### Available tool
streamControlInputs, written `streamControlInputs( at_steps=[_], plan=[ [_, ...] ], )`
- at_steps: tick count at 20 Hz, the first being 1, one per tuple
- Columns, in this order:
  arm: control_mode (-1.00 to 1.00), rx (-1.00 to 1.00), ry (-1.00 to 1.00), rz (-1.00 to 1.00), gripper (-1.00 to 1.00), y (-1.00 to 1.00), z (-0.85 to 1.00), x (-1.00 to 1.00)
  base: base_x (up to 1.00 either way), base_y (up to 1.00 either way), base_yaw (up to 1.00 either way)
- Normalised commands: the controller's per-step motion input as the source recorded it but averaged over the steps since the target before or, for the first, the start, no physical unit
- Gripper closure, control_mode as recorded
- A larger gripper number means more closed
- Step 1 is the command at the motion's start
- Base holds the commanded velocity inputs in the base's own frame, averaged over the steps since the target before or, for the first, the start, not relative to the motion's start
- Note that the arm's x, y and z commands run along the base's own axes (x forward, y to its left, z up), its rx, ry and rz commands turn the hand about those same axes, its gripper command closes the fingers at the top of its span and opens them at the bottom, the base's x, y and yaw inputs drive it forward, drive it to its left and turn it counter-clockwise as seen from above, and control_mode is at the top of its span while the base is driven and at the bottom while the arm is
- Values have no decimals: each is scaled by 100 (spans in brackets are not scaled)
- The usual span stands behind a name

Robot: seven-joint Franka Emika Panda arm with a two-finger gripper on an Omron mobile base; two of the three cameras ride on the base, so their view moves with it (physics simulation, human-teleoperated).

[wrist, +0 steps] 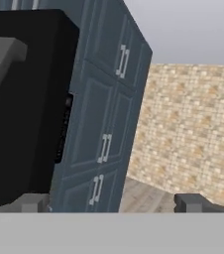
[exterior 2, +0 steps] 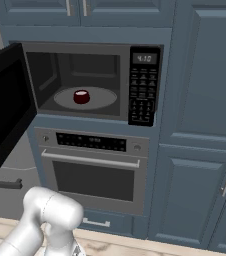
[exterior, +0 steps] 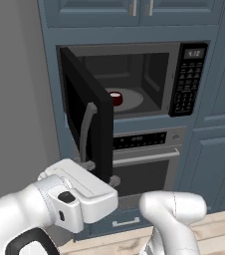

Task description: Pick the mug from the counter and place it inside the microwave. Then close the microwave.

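Left to right. At far left the microwave door [exterior: 87, 127] stands swung open, its black panel edge-on to the left base camera, with the curved grey handle [exterior: 87, 130] running down its outer face. In the right base view the same door [exterior 2: 5, 110] projects toward the camera at the left edge. The robot's white hand sits just below and in front of the door's lower end in the left base view, close to the foot of the handle; whether it touches cannot be told. In the hand view the tool [wrist: 111, 202] shows its two dark fingertips [wrist: 191, 202] set wide apart, nothing between them: the tool is open and empty, with the black door slab [wrist: 25, 109] just beside the left tip.

Next comes the microwave [exterior: 134, 79] cavity, open to view. The mug [exterior: 115, 97], dark red with a white interior, stands upright on the pale round turntable [exterior: 134, 99] inside; from the right base camera the mug [exterior 2: 81, 96] appears near the turntable's middle. At the right of the cavity is the black keypad [exterior 2: 144, 85] with a lit display.

Below the microwave is an oven [exterior 2: 95, 170] with a horizontal handle. Blue-grey cabinet doors [exterior 2: 205, 100] fill the right side. In the hand view a brick wall [wrist: 193, 129] lies beyond the cabinets.
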Motion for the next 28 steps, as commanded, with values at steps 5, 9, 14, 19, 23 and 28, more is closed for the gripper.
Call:
streamControlInputs(
  at_steps=[5, 9, 14, 19, 23, 28],
  plan=[
    [-100, 0, 0, -9, -100, 37, -26, 41, 0, 0, 0],
    [-100, 0, 0, -8, -100, 34, -6, 42, 0, 0, 0],
    [-100, 0, 0, -5, -100, 25, -6, 41, 0, 0, 0],
    [-100, 0, 0, -1, -100, 10, -17, 47, 0, 0, 0],
    [-100, 0, 0, 0, -100, 0, -26, 36, 0, 0, 0],
    [-100, 0, 0, 0, -100, 0, -14, 29, 0, 0, 0]
  ],
)
